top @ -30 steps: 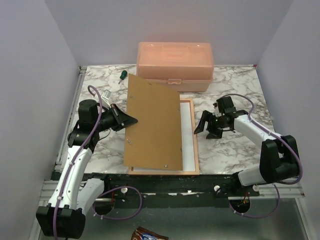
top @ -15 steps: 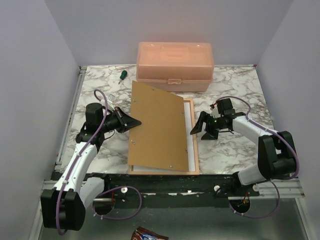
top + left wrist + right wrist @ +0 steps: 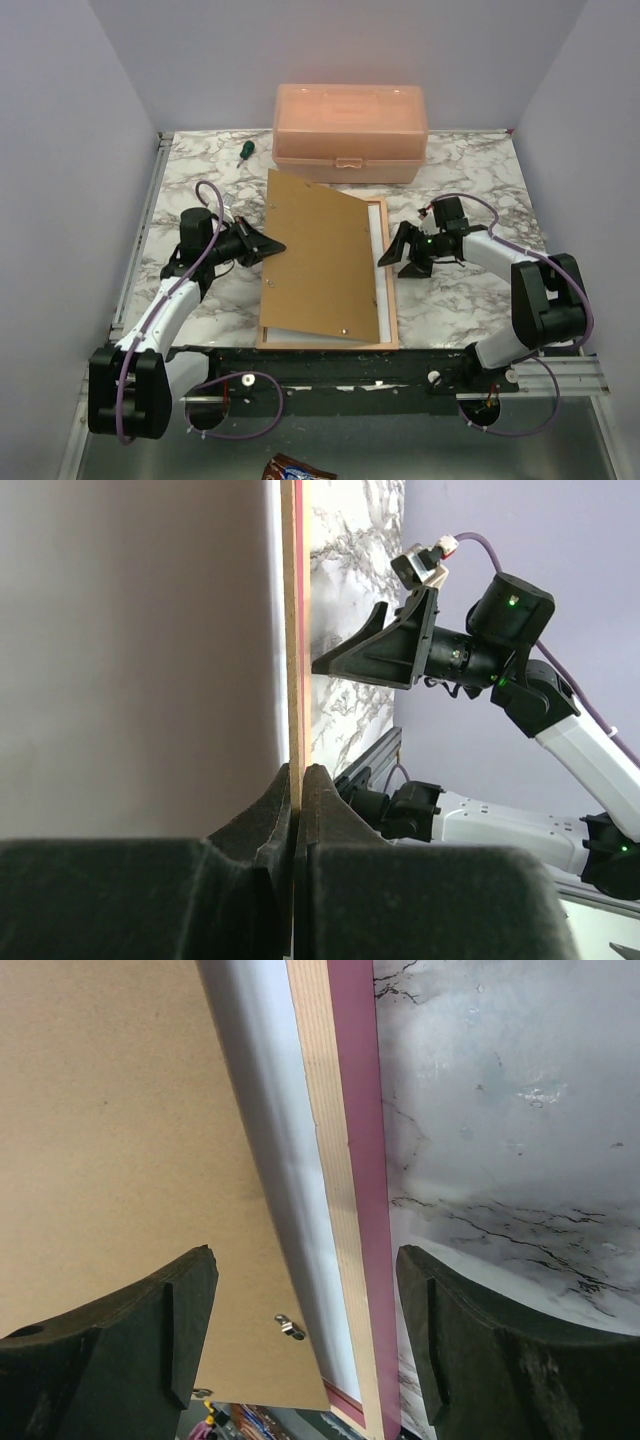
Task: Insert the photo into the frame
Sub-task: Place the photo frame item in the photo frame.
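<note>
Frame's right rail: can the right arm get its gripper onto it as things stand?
Probably yes. The right gripper hangs open close by the frame, and its wrist view shows that rail between its fingers. The backing board, pinched by the left gripper, covers most of the frame but leaves that rail bare.

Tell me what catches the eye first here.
The brown backing board dominates the centre, askew over the frame, its left edge pinched in the shut left gripper. The open right gripper hovers at the frame's right rail, and a peach plastic box sits at the far edge.
</note>
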Robot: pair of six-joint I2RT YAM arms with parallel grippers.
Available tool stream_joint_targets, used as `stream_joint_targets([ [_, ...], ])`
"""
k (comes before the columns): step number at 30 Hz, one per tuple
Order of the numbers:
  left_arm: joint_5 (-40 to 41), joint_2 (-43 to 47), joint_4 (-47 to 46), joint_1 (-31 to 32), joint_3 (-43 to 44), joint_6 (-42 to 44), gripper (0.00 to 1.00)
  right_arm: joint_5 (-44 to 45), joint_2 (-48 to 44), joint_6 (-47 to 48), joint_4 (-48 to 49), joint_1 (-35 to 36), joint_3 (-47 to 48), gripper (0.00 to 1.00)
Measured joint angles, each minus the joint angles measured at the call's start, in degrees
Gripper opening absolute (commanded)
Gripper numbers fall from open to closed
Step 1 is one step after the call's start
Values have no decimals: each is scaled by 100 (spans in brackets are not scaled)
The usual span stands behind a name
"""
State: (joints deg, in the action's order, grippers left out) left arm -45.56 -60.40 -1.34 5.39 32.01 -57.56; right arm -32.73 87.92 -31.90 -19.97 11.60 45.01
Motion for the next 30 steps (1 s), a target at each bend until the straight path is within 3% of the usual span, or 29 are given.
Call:
stream_joint_targets([
  [30,138,-894,-632,527,-57,-37,0,-474,254,-219,691,-11,-330,79],
])
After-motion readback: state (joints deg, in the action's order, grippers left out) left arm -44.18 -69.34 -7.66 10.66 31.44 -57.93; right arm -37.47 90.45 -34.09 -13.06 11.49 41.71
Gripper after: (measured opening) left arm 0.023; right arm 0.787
